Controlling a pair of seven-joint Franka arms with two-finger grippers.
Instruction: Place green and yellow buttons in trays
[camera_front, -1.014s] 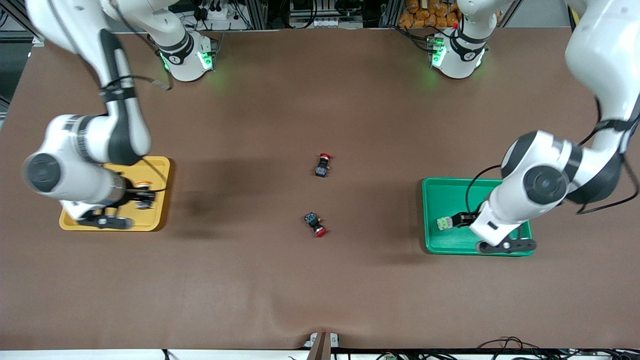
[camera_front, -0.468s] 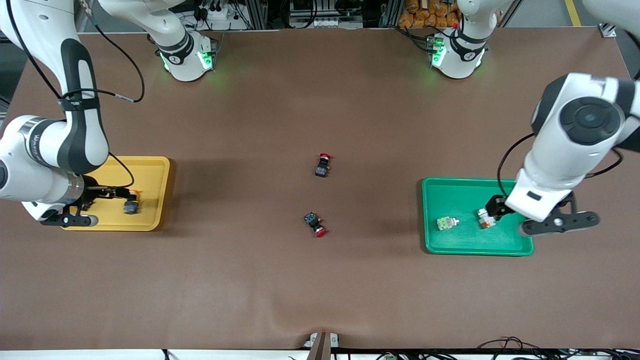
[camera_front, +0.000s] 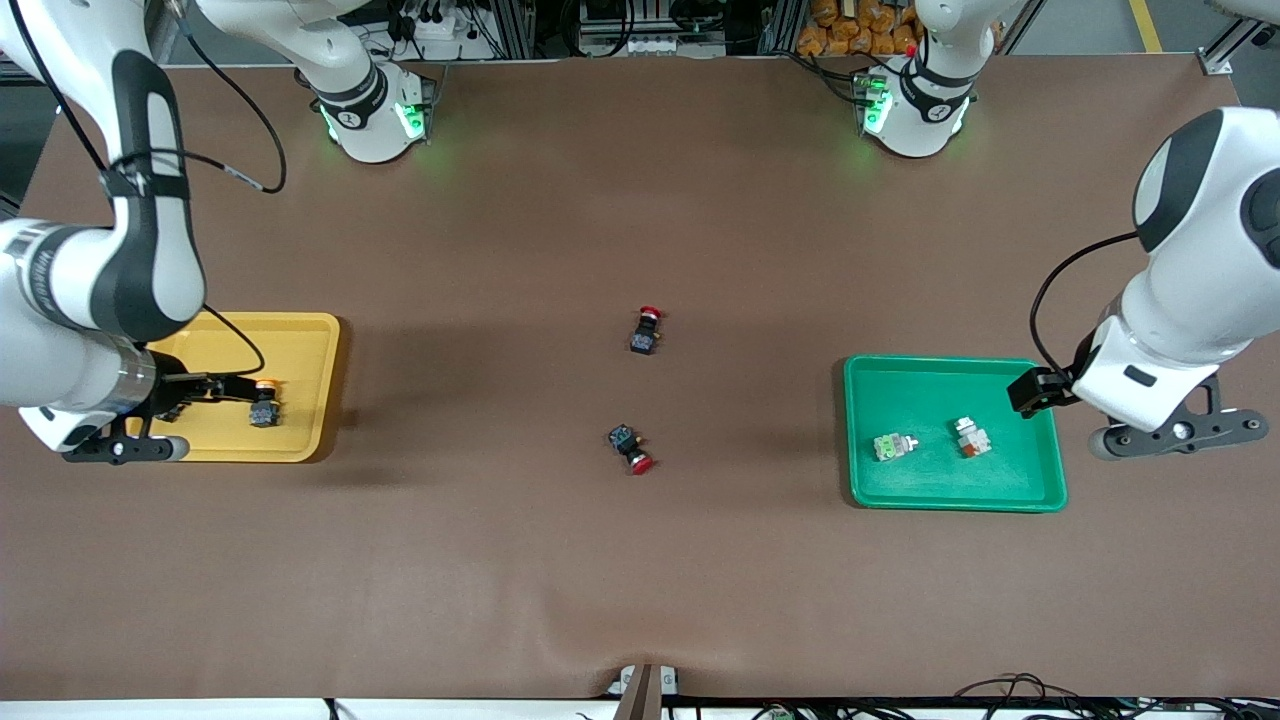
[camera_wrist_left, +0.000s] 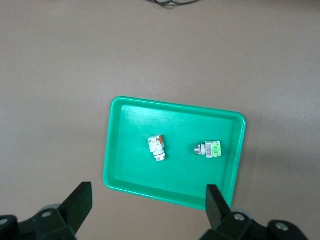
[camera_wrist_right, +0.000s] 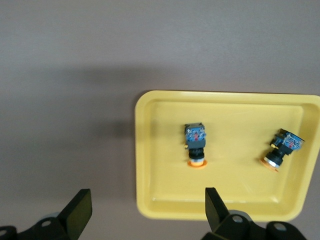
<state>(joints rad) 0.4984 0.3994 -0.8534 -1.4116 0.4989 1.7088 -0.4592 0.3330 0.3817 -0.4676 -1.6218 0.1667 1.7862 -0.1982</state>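
The yellow tray (camera_front: 300, 345) lies at the right arm's end of the table, and two black switches with orange-yellow caps lie in it. One yellow-capped switch (camera_wrist_right: 195, 145) lies near the tray's middle. The other yellow-capped switch (camera_wrist_right: 282, 148) lies closer to a short rim. They are well apart, and neither touches a rim.

The green tray (camera_front: 905, 385) lies at the left arm's end. In it lie a whitish switch with a light-green cap (camera_front: 892, 446) and a second whitish switch (camera_front: 968, 437) beside it. They are apart from each other, with bare tray floor all around them.

The right gripper (camera_wrist_right: 145, 207) hangs over the yellow tray with its fingers spread wide, holding nothing. The left gripper (camera_wrist_left: 147, 205) is up over the green tray's rim at the left arm's end, fingers likewise wide apart and empty.

Between the trays, on the brown table (camera_front: 640, 580), two black switches with red caps lie near the middle. One red-capped switch (camera_front: 646, 331) is farther from the front camera than the other red-capped switch (camera_front: 630, 447). Broad bare table separates them from both trays and from every table edge.
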